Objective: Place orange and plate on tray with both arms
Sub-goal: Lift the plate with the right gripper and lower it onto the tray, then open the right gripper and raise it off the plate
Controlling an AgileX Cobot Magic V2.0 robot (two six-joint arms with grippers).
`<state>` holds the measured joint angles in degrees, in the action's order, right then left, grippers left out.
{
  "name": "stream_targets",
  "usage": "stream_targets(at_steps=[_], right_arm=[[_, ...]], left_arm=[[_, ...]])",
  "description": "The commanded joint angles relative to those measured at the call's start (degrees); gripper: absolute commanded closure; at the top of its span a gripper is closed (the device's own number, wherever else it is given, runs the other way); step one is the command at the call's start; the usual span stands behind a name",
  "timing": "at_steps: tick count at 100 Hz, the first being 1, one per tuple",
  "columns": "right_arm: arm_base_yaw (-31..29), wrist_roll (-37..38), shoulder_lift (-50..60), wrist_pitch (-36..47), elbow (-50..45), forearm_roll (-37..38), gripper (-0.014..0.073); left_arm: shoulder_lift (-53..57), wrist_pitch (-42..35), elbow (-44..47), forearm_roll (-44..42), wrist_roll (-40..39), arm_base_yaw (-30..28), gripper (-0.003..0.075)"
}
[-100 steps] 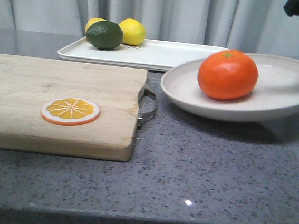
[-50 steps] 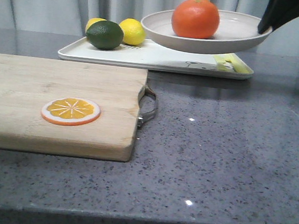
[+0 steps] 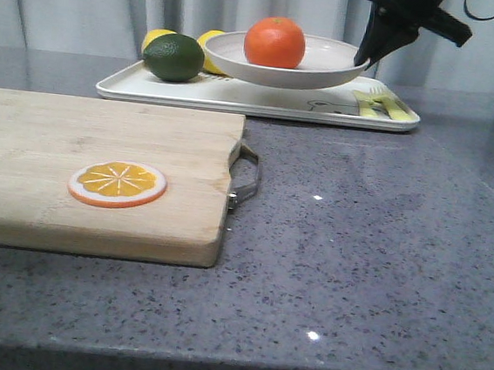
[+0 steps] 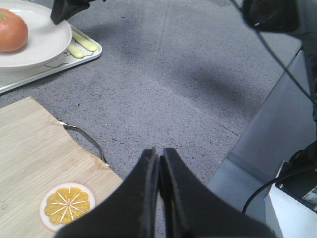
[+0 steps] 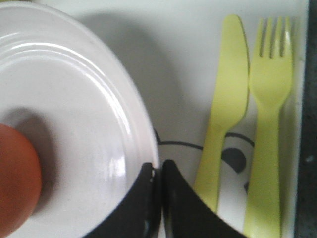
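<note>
The orange (image 3: 275, 42) sits in the off-white plate (image 3: 324, 71), which hangs just above the white tray (image 3: 238, 97) at the back. My right gripper (image 3: 361, 60) is shut on the plate's right rim; its wrist view shows the rim (image 5: 136, 124) pinched between the fingers (image 5: 157, 168) over the tray's bear drawing. The orange shows at that view's edge (image 5: 15, 178). My left gripper (image 4: 158, 156) is shut and empty, above the counter near the cutting board's handle. The left wrist view also shows the plate (image 4: 42, 42) and orange (image 4: 11, 30).
A wooden cutting board (image 3: 91, 170) with an orange slice disc (image 3: 116, 182) and a metal handle (image 3: 245, 178) fills the left. A green lime (image 3: 173, 57) and two yellow lemons (image 3: 156, 36) lie on the tray's left end. A yellow-green knife and fork are on its right end.
My right gripper has carried the plate with the orange back and left, from the near right counter to just over the tray, and lowered it.
</note>
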<state>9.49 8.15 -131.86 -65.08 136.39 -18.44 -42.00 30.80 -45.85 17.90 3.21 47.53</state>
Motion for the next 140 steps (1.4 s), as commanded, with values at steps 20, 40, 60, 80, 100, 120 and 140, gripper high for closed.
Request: stream_targets(at_steps=[20,40,60,80,100,120,140], right_arm=[[0.21,-0.29,-3.32,0.78,10.77,-3.4,0.066],[0.14,-0.29,-4.14,2.6,10.77,-3.27,0.066],[0.14,-0.29,-4.14,2.29,10.77,-3.25,0.0633],[0.14,-0.29,-4.14,2.17,10.77,-3.2,0.0398],[0.14,-0.29,-2.77,0.56,10.77,-1.97,0.0369],[0.66,-0.29,1.85,-2.45,10.77,4.89,0.047],[1.32,-0.29,5.78,-6.66,10.77,5.72,0.0645]], left_arm=[[0.28,-4.17,-1.52,1.77,-0.41,0.37,0.0741],[0.28,-4.3,-1.52,3.08,-0.41,0.37,0.0741],[0.28,-4.3,-1.52,3.08,-0.41,0.37,0.0741],[0.28,-4.3,-1.52,3.08,-0.41,0.37,0.0741],[0.28,-3.97,-1.52,3.72,-0.41,0.37,0.0741],[0.28,-3.97,-1.52,3.72,-0.41,0.37,0.0741],[0.28,-3.97,-1.52,3.92,-0.41,0.37,0.0741]])
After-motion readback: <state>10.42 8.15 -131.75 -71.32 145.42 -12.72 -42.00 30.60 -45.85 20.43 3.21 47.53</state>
